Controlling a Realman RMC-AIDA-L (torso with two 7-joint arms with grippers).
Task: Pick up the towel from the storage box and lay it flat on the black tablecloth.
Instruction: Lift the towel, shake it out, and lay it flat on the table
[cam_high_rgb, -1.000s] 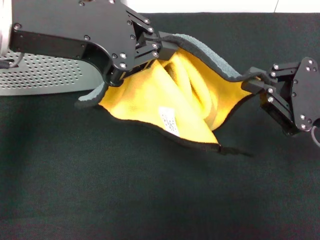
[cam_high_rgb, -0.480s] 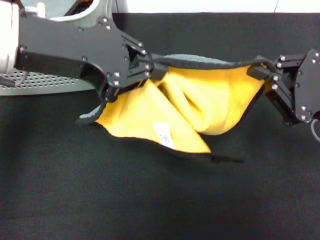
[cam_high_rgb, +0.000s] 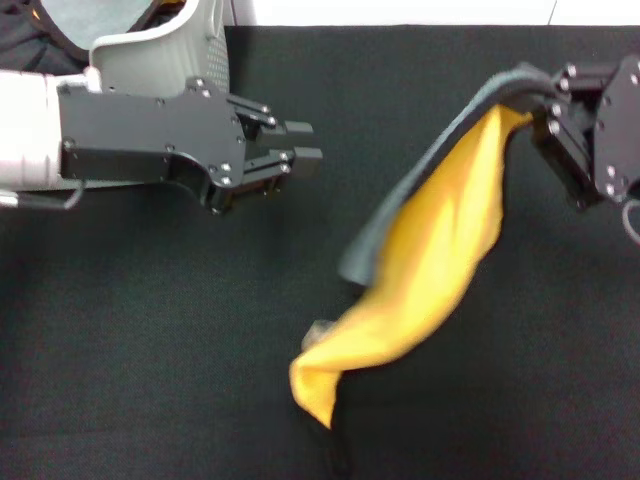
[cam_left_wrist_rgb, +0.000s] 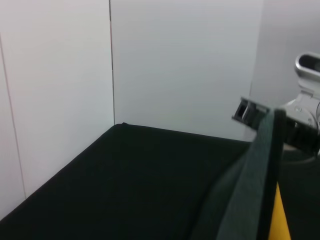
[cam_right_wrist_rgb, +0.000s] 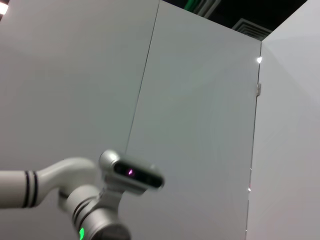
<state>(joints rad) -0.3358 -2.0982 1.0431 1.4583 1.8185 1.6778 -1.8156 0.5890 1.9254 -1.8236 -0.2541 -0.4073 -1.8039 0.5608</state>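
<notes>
The yellow-orange towel (cam_high_rgb: 430, 270), grey on its back, hangs in a long diagonal fold from my right gripper (cam_high_rgb: 540, 100), which is shut on its top corner at the upper right. Its lower end (cam_high_rgb: 315, 385) reaches down to the black tablecloth (cam_high_rgb: 150, 350); I cannot tell if it touches. My left gripper (cam_high_rgb: 305, 142) is open and empty, well left of the towel. The light grey storage box (cam_high_rgb: 175, 50) stands at the back left behind the left arm. In the left wrist view the towel's grey edge (cam_left_wrist_rgb: 252, 185) runs up to the right gripper (cam_left_wrist_rgb: 252, 112).
The tablecloth also shows in the left wrist view (cam_left_wrist_rgb: 125, 175), with white walls (cam_left_wrist_rgb: 175, 60) behind its far edge. A pale cloth (cam_high_rgb: 95, 15) lies in the storage box. The right wrist view shows only walls and a white robot part (cam_right_wrist_rgb: 100, 200).
My left gripper has let go of the towel and moved lower. My right gripper has risen with its corner, and the towel now hangs from it alone.
</notes>
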